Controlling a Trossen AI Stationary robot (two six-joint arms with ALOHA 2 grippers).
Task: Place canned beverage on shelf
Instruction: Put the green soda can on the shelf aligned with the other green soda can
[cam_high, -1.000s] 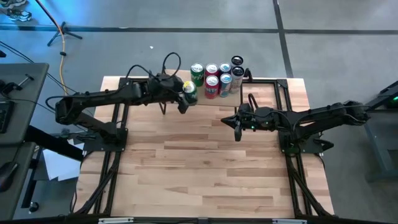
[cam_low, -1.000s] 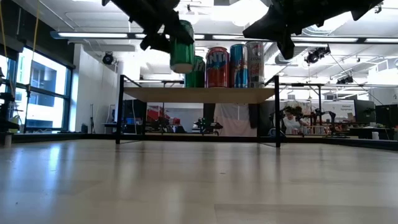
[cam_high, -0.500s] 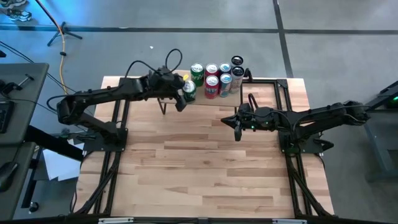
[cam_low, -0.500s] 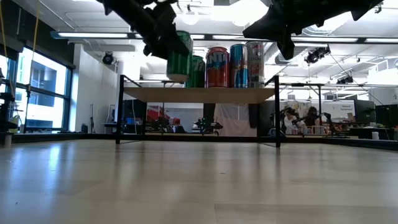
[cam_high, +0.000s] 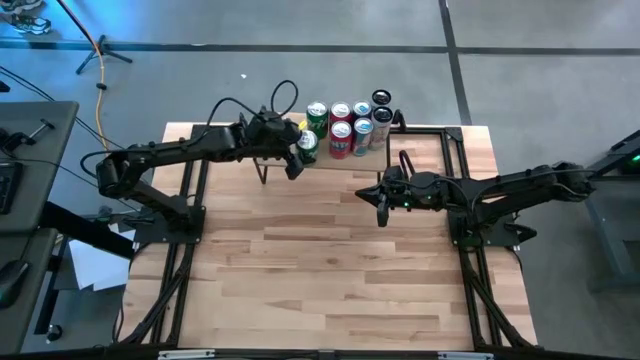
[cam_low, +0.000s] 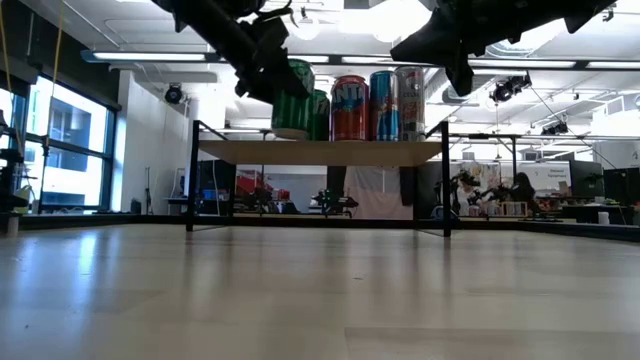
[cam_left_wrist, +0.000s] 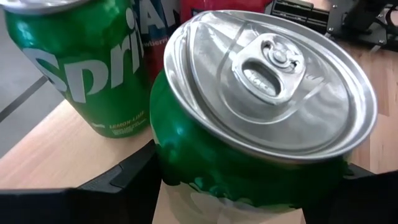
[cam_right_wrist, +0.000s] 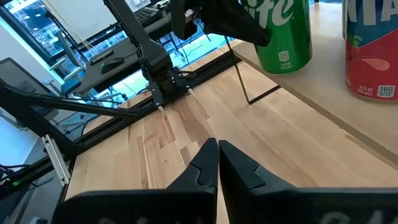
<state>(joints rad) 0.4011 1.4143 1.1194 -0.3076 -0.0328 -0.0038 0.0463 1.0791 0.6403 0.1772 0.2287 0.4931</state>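
Two dark arms reach over my light-wood bench (cam_high: 330, 260). My left gripper (cam_high: 298, 152) has its jaws clamped on a green aluminium beverage can (cam_high: 306, 146), upright with its silver pull-tab top facing up. From table height I see that can (cam_low: 292, 98) at the left end of the can row, its base about level with the top of the small raised light-wood shelf on thin black legs (cam_low: 320, 152); I cannot tell whether it touches the board. In the left wrist view the held can (cam_left_wrist: 261, 118) sits just beside a standing green Sprite can (cam_left_wrist: 81, 62) on the shelf. Red, blue and silver cans (cam_high: 352, 122) stand bunched together on the shelf's right part. My right gripper (cam_high: 382, 207) hangs above the bench, well apart from the shelf, jaws together and holding nothing, as the right wrist view shows (cam_right_wrist: 216, 163).
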